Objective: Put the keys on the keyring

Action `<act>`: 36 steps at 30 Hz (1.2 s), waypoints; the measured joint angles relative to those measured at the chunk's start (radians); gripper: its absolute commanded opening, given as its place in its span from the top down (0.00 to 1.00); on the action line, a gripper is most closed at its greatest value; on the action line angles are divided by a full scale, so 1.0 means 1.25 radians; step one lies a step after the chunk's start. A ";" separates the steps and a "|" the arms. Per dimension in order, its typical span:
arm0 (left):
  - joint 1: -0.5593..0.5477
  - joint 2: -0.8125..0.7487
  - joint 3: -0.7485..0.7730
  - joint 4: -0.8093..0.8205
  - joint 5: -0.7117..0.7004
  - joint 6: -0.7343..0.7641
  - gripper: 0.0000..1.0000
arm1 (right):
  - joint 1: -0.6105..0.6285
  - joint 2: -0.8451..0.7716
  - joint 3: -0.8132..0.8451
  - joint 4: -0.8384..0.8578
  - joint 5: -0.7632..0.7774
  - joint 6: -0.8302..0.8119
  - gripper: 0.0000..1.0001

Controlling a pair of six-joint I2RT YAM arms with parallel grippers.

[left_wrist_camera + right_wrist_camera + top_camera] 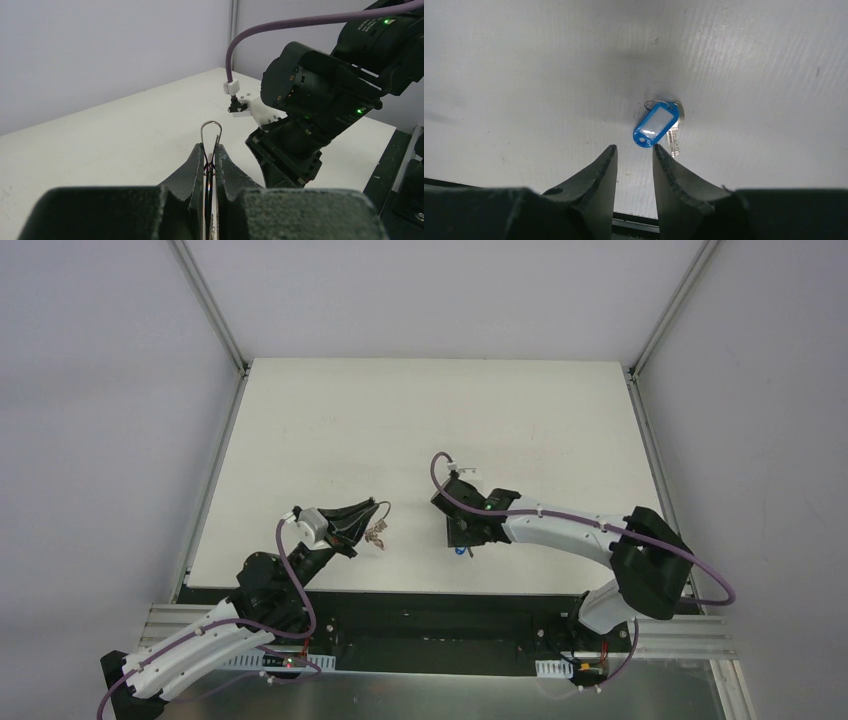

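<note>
My left gripper (pixel 366 514) is shut on the thin silver keyring (pixel 211 131). A loop of the ring sticks up past the fingertips, and small silver keys (pixel 377 533) hang below it in the top view. The blue-headed key (pixel 656 124) lies flat on the white table, its silver blade (pixel 673 139) beside the tag. My right gripper (pixel 634 149) is open and empty, hovering just above the blue head's near end. In the top view the blue key (pixel 459 551) peeks out under the right gripper (pixel 463 537). The red-headed key is not in view.
The white table (pixel 430 420) has a dark front edge (pixel 400 592) close in front of the blue key. The right arm's wrist (pixel 320 100) looms close to the right of the held ring. Grey walls stand on three sides.
</note>
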 measured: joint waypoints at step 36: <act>0.000 -0.004 0.003 -0.017 0.000 -0.003 1.00 | 0.004 0.170 0.051 0.067 0.110 0.050 0.74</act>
